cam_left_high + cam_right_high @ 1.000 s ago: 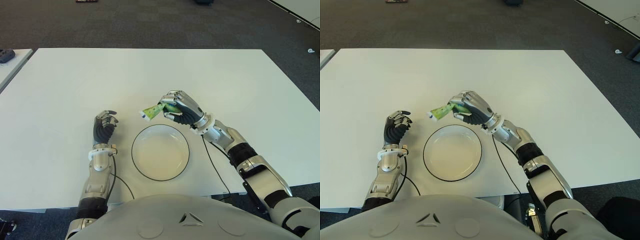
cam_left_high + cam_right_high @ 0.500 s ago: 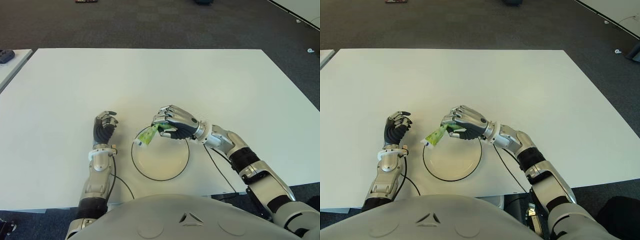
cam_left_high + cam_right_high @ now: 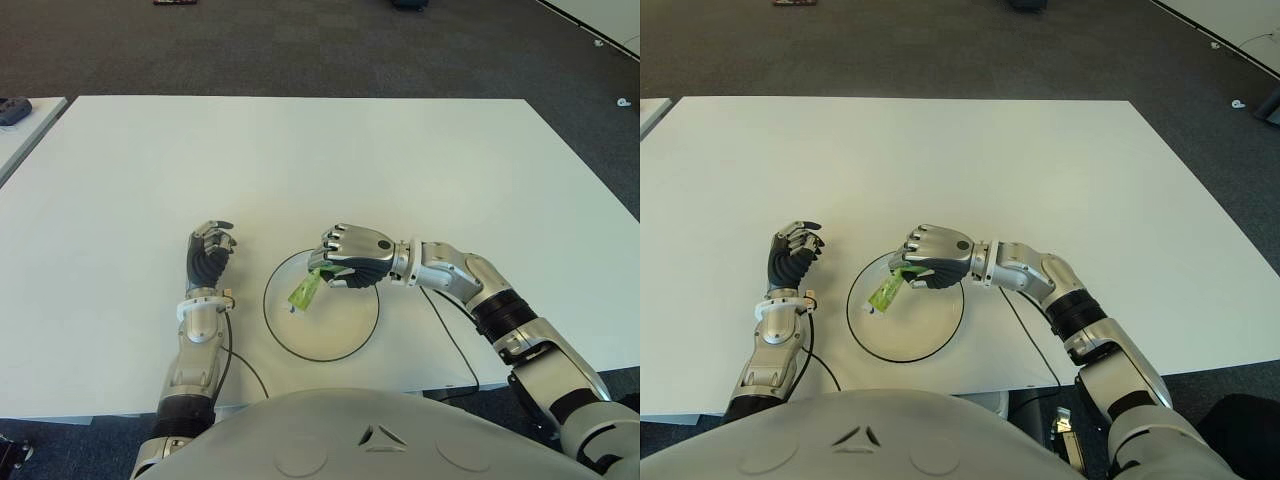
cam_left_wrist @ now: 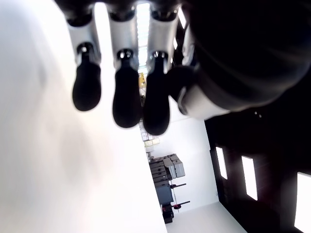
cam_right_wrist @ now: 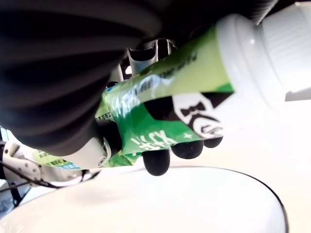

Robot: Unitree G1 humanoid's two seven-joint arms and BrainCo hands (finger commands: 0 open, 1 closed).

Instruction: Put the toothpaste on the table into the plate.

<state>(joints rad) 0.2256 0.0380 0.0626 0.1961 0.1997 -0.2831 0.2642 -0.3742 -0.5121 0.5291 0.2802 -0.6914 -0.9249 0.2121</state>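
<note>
Toothpaste [image 3: 305, 290] hangs from the right hand [image 3: 352, 256], whose fingers are curled around its flat crimped end. The tube slants down toward about seven o'clock, cap end lowest, over the left half of the plate [image 3: 345, 345]. Whether the cap already touches the plate cannot be told from the eye views.

It is a small tube, bright green with darker printing and a white shoulder and cap; in the right wrist view the foil-like body looks creased and soft where the fingers [image 5: 156, 162] pinch it. The plate is white with a thin dark rim and sits on the table [image 3: 400, 160] at six o'clock, just in front of the robot's body.

The main risk is in the release. The cap points at the plate's eight-o'clock edge, so if the hand lets go while the tube is this steep, it could tip outward over the rim and land on the table. A tube this light and slick may also slide or roll on the smooth plate. Lowering it and laying it flatter near the centre before letting go would guard against both.

The left hand [image 3: 208, 255] shows at nine o'clock of the plate, fingers curled and holding nothing.
</note>
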